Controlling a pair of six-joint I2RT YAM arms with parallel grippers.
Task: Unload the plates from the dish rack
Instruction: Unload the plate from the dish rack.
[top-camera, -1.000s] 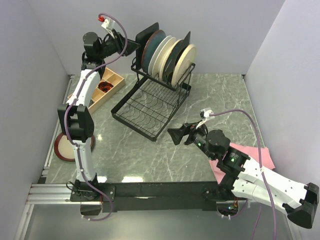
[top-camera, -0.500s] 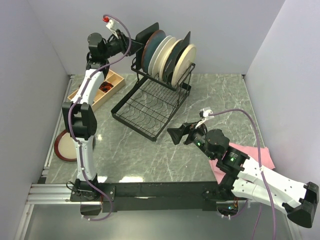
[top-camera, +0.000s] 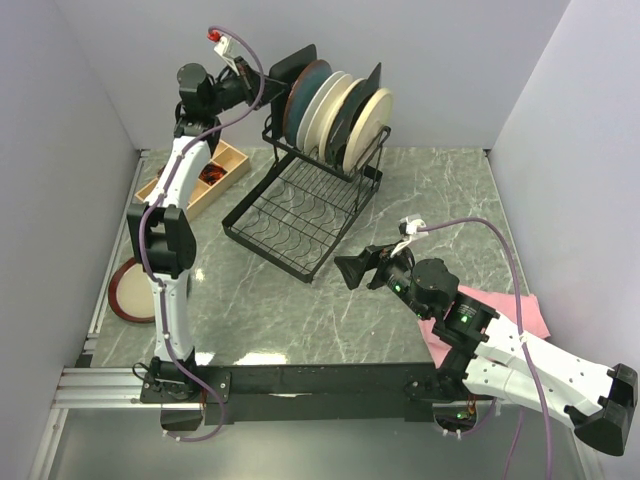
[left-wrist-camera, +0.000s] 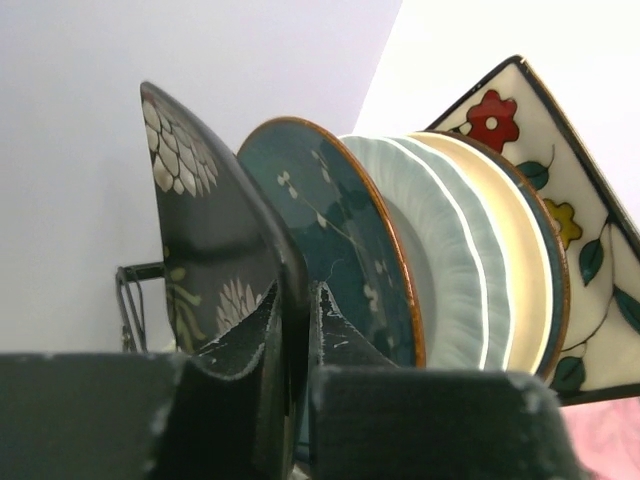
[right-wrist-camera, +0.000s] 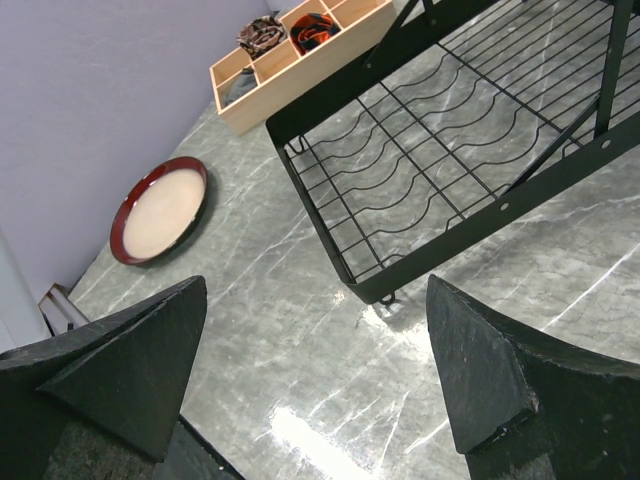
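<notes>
Black and square with white flowers, the end plate (left-wrist-camera: 195, 230) is stood upright in the black wire dish rack (top-camera: 300, 215), beside a round teal plate (left-wrist-camera: 340, 240) and paler ones. Small dark items are held in the wooden compartment tray (right-wrist-camera: 290, 85). The black plate's rim is pinched between the left gripper's (left-wrist-camera: 298, 330) narrow jaws. The right gripper (right-wrist-camera: 316, 285) is spread wide and holds nothing.

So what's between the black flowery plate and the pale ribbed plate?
A round teal plate, brown-rimmed, right beside the black plate; the left wrist view shows it.
</notes>
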